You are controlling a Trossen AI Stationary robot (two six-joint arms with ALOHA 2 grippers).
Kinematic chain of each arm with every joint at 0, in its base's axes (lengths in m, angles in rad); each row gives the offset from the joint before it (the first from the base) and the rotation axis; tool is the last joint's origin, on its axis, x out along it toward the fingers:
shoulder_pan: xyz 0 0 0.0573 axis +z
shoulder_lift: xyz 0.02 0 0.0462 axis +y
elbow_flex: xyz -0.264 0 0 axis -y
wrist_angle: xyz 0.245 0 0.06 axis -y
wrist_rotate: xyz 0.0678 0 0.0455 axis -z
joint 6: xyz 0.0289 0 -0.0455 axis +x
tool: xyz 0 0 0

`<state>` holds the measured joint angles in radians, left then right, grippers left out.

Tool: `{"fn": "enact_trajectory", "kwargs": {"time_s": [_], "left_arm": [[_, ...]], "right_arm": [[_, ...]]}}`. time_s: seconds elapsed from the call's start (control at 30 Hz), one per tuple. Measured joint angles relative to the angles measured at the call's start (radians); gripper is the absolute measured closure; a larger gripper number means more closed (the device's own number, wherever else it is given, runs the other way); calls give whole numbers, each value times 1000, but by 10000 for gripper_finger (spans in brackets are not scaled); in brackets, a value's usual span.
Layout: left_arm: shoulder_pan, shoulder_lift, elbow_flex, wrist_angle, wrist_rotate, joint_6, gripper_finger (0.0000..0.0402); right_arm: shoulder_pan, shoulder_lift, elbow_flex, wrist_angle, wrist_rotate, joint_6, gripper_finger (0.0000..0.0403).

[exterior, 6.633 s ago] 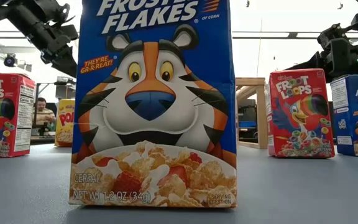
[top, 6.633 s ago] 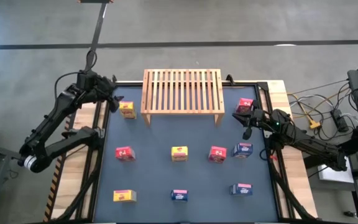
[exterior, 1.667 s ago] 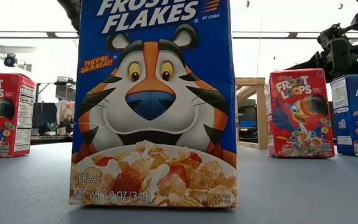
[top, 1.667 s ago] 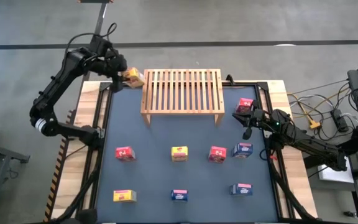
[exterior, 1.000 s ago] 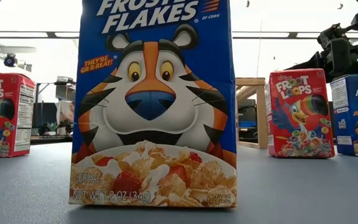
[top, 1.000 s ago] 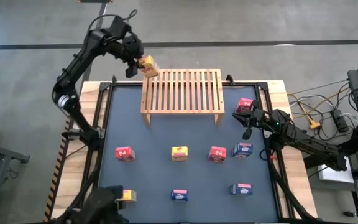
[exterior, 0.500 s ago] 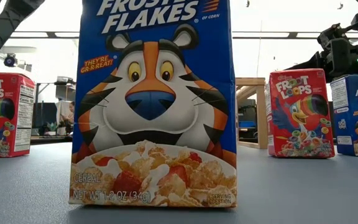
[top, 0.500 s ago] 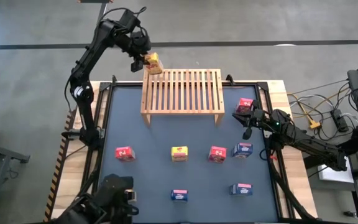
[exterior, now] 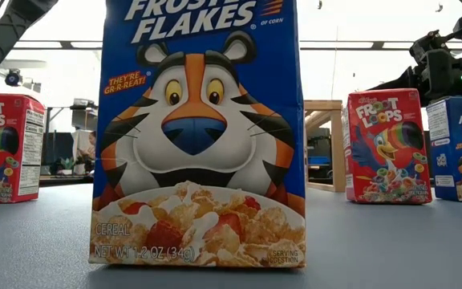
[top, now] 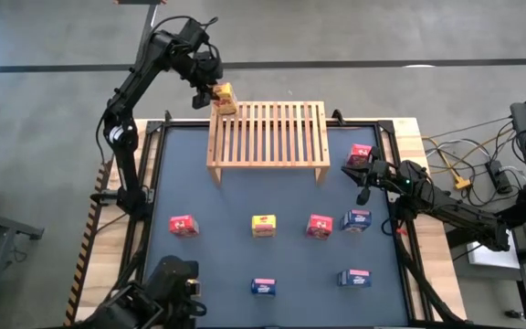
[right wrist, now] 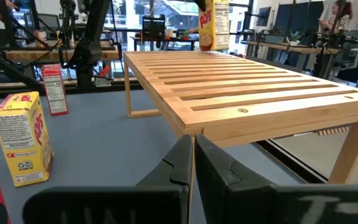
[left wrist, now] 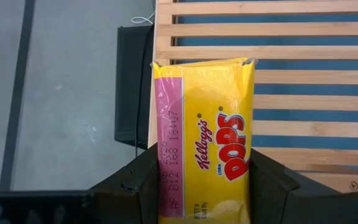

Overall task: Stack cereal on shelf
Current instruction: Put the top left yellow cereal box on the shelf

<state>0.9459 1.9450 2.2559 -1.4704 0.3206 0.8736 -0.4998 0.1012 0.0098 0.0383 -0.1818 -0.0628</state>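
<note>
Yellow Corn Pops box (left wrist: 204, 140) pinched in the left gripper (top: 210, 90) above the wooden slatted shelf's (top: 268, 133) far left corner.

Right gripper (top: 365, 175) pressed together and empty, waiting near the shelf's right leg beside a red Froot Loops box (top: 360, 153); other cereal boxes standing on the dark mat (top: 226, 201) nearer than the shelf.

held box (left wrist: 204, 143) — yellow, pink side panel, red lettering | shelf (top: 268, 133) — light wood slats | table (top: 245, 196) — dark blue-grey

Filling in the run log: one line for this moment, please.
left tool: shut on yellow cardboard cereal box, above far-left corner of slatted wooden shelf | right tool: shut, empty, waiting right of shelf
</note>
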Motion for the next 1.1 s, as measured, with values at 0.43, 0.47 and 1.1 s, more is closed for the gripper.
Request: {"fn": "enact_trajectory", "kwargs": {"time_s": [0.43,0.47,1.1], "left_arm": [[-10,0,0,10,0,-26,194],[-12,0,0,10,0,-26,190],[-24,-1,0,20,2,23,237]], "right_arm": [[0,0,0,0,0,0,394],[0,0,0,0,0,0,394],[0,0,0,0,0,0,394]]}}
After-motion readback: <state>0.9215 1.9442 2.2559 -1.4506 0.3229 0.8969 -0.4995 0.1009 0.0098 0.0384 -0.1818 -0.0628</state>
